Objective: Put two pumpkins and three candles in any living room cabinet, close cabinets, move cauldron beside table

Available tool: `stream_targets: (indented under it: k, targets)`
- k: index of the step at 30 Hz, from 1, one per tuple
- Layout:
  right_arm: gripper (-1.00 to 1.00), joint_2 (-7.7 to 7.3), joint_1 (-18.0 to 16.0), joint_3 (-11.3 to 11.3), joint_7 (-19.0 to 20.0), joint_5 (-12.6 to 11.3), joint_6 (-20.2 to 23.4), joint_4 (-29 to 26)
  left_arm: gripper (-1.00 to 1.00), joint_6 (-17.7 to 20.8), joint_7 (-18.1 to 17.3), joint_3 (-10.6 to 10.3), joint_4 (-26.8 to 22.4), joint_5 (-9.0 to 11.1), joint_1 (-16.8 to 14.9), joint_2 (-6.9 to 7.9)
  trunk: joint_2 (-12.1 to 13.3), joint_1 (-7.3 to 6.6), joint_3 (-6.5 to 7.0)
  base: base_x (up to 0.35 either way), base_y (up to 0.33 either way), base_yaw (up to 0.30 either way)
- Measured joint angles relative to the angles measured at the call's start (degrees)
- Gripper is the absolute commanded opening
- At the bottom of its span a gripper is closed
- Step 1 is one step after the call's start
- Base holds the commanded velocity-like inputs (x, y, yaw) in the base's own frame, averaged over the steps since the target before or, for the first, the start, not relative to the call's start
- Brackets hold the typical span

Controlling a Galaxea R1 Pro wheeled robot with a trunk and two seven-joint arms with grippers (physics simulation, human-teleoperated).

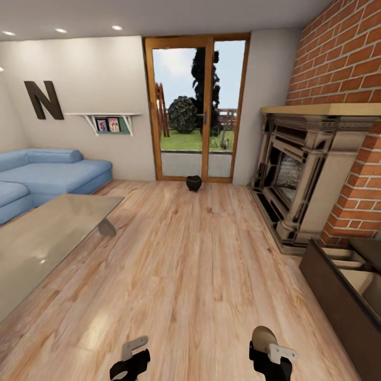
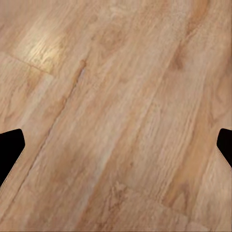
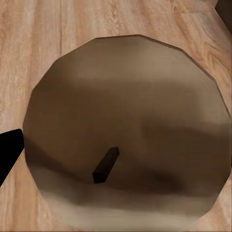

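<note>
Head view is showing a living room with a pale wooden floor [image 1: 201, 254] running toward a glass patio door [image 1: 196, 111]. Sitting on the floor just in front of that door is the small black cauldron [image 1: 193, 183], well apart from the robot. The low coffee table [image 1: 47, 233] with its glossy grey-beige top is standing at the left, with a blue sofa [image 1: 47, 172] lying beyond it against the wall. On the right, the stone-coloured fireplace [image 1: 296, 180] is standing against a brick wall [image 1: 344, 58], and nearer the robot the dark brown cabinet [image 1: 338, 301] is showing open drawers with pale insides.

Low in the head view, the right gripper [image 1: 270, 349] is gripping a beige-grey candle [image 1: 263, 336], which is resting upright between its fingers above the floor. In the right wrist view that candle [image 3: 128, 130] is facing the camera end-on, its round top and short dark wick showing, with one dark fingertip [image 3: 8, 150] touching its edge.

The left gripper [image 1: 130, 360] is hanging over bare floor. In the left wrist view its two dark fingertips [image 2: 9, 147] are standing wide apart at opposite edges, holding nothing, with floorboards [image 2: 116, 111] lying between them.
</note>
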Motion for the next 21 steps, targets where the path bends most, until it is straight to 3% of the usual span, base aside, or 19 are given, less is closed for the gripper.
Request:
stream_targets:
  k: [10, 15, 21]
  targets:
    - [-1.0, 0.02, 0.0, 0.2, 0.0, 0.1, 0.0, 0.0, 1.0, 0.1, 0.0, 0.0, 0.0, 0.0, 0.0, 0.0, 0.0, 0.01, 0.0, 0.294, 0.09, -0.003]
    - [-1.0, 0.2, 0.0, 0.3, 0.0, 0.2, 0.0, 0.0, 1.0, 0.1, 0.0, 0.0, 0.0, 0.0, 0.0, 0.07, 0.0, 0.03, 0.0, 0.081, 0.004, -0.032]
    - [-1.0, 0.19, 0.0, 0.2, 0.0, 0.2, 0.0, 0.0, 1.0, 0.1, 0.0, 0.0, 0.0, 0.0, 0.0, 0.02, 0.0, 0.03, 0.0, 0.009, 0.0, -0.221]
